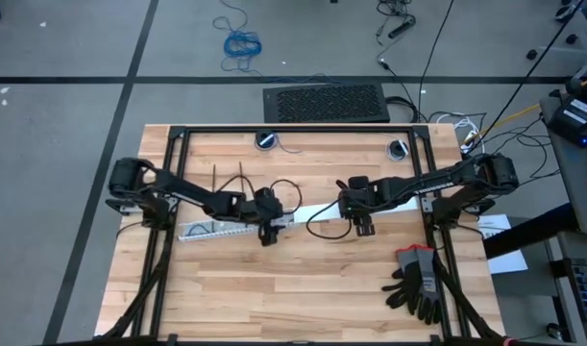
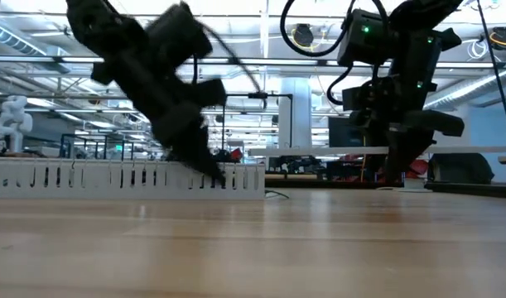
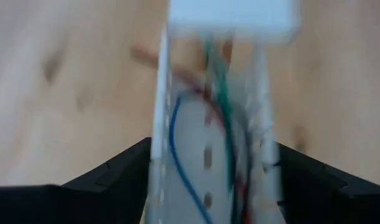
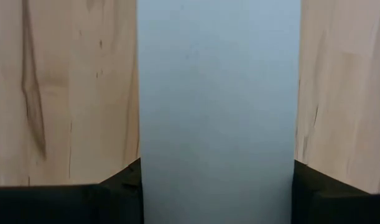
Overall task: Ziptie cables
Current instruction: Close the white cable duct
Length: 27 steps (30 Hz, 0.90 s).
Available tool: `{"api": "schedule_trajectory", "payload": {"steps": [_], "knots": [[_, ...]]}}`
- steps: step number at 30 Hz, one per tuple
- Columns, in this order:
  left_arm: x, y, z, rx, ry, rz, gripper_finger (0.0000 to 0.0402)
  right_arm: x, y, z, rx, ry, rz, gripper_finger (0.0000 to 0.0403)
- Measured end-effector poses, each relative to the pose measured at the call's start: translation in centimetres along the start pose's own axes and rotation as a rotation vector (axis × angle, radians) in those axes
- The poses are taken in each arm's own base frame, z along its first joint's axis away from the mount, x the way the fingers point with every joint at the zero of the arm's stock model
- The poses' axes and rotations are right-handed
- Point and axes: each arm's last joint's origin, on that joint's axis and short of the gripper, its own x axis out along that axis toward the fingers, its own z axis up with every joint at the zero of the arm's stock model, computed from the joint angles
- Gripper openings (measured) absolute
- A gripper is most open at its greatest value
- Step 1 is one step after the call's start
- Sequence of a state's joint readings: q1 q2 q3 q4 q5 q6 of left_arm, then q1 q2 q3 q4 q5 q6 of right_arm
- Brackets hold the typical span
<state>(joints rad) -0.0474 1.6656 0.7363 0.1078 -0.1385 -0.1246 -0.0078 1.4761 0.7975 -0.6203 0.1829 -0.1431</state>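
A white slotted strip [image 1: 231,229] lies along the table left of centre. The cables [image 3: 224,118], thin blue, green and red wires, run inside its channel. My left gripper [image 1: 269,234] is open near the strip's right end, one finger outside each side wall [image 3: 157,155], slanting down. A flat white cover strip [image 1: 322,212] runs from there toward my right gripper [image 1: 362,228], which is shut on it. Its blurred end [image 3: 233,18] shows past the channel. Two zipties [image 1: 216,180], thin black strips, lie flat on the wood beyond the slotted strip. My right gripper pinches the flat white cover strip across its width, one finger on each long edge [image 4: 141,171], partway along the strip. The fingers come steeply from above. The strip reaches away from them toward the slotted strip; I cannot tell whether it is clear of the table.
A pair of black gloves [image 1: 418,281] lies near the front right. A black tube frame [image 1: 293,130] borders the table's back and sides, with two small spools of wire along the far edge. Bare wood lies at the table's near side.
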Motion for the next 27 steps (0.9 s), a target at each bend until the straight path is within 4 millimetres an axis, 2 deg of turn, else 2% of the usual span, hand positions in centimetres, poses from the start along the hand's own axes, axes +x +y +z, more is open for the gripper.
{"api": "schedule_trajectory", "payload": {"steps": [3,6,11,21,27], "knots": [[1.6,-0.1,-0.9,0.001,0.027,-0.004,0.0288,0.0,0.0,0.2,0.003,-0.016,-0.002,0.0199],[2.2,-0.1,-1.0,-0.025,0.009,0.004,0.0288,0.0,0.0,0.3,0.003,-0.025,-0.002,0.0199],[2.4,-0.2,-0.9,-0.028,-0.003,0.016,0.0287,0.3,0.0,0.6,-0.008,-0.049,-0.006,0.0199],[2.3,-0.5,-0.9,-0.044,-0.002,-0.005,0.0245,2.9,0.4,1.0,-0.021,0.01,0.001,0.0199],[2.3,-1.4,-1.2,-0.026,0.005,-0.024,0.0242,2.7,0.4,1.0,-0.024,0.001,-0.001,0.0199]]}}
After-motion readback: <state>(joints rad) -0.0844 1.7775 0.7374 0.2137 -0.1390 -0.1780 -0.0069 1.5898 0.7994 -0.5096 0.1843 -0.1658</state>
